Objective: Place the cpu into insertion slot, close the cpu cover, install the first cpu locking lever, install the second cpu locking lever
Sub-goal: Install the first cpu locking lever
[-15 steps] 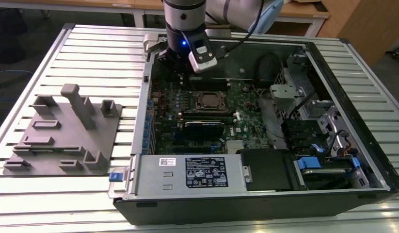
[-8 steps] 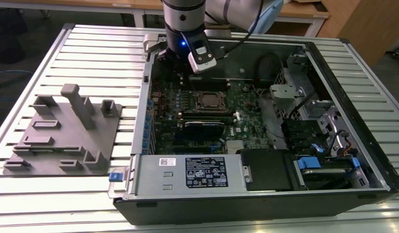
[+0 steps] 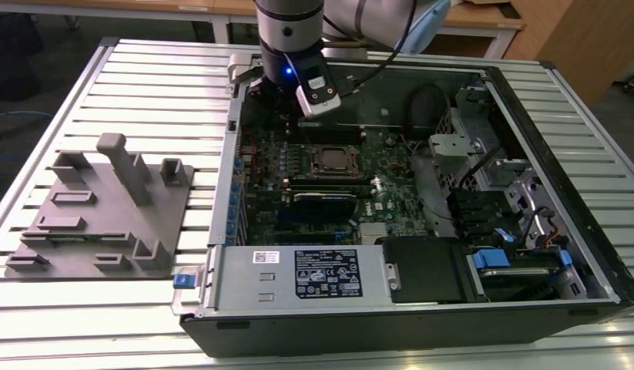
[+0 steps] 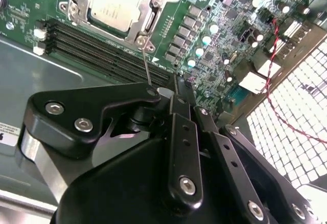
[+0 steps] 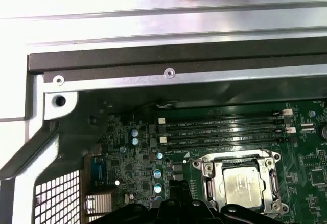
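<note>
Cpu: seated in the insertion slot, dull silver face up. The cpu cover lies flat around the chip face, its cut-out middle showing the chip.

Second wrist view: a thin wire lever rises from the slot's corner, and its upper end meets the tip of my pincer. The pincer is together, but I cannot tell whether it is clamped on the wire; its black linkage hides where the two meet.

Beside the slot run long black memory slots, all on the green motherboard.

Container: an open computer case lying on its side. In it, going outward from the board:
- grey labelled power-supply box along the near wall
- black block next to it
- drive bays with blue clips toward the exterior view's right
- black cables looping at the far side
- red-and-black twisted wire near a perforated case wall

My arm comes down over the far-left corner of the case, a blue light on the wrist.

Worktop: slatted silver metal. At the exterior view's left, just beside the case, sits a grey fixture plate with upright posts and small pockets; I can make out nothing in the pockets. A small blue tab sticks out at the case's near-left corner.

Room: wooden furniture behind the worktop, dark floor to either side.
</note>
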Robot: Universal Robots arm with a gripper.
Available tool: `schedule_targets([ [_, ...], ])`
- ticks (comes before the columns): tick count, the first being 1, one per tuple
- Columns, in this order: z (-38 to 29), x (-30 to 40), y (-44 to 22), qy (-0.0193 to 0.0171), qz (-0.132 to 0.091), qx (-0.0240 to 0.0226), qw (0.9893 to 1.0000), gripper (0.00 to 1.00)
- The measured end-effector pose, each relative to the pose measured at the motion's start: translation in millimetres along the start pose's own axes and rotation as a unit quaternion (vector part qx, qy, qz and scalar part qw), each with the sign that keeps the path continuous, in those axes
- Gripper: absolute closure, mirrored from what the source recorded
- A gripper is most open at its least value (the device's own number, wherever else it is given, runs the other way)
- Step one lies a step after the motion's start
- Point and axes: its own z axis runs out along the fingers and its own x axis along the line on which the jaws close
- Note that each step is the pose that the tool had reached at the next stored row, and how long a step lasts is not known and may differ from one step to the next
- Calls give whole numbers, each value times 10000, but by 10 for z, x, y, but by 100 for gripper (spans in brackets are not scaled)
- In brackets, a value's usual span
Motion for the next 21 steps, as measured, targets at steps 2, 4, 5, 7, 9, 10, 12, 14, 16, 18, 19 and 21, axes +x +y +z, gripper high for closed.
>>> schedule_targets([
  [2,0,3,-1,0,0,0,10000,89],
  [4,6,7,-5,3,1,-33,10000,89],
  [5,12,9,-6,6,3,-72,10000,89],
  [7,23,13,-10,8,3,-102,9999,89],
  [9,36,19,-15,13,3,-157,9999,89],
  [10,41,22,-16,17,3,-186,9998,89],
  [12,49,31,-18,19,3,-217,9998,89],
  [14,52,35,-20,30,6,-346,9994,89],
  [16,53,36,-20,39,12,-466,9989,89],
  [18,55,38,-21,41,14,-495,9988,89],
  [19,58,39,-21,41,14,-503,9987,89],
  [21,64,40,-24,46,13,-537,9985,89],
])
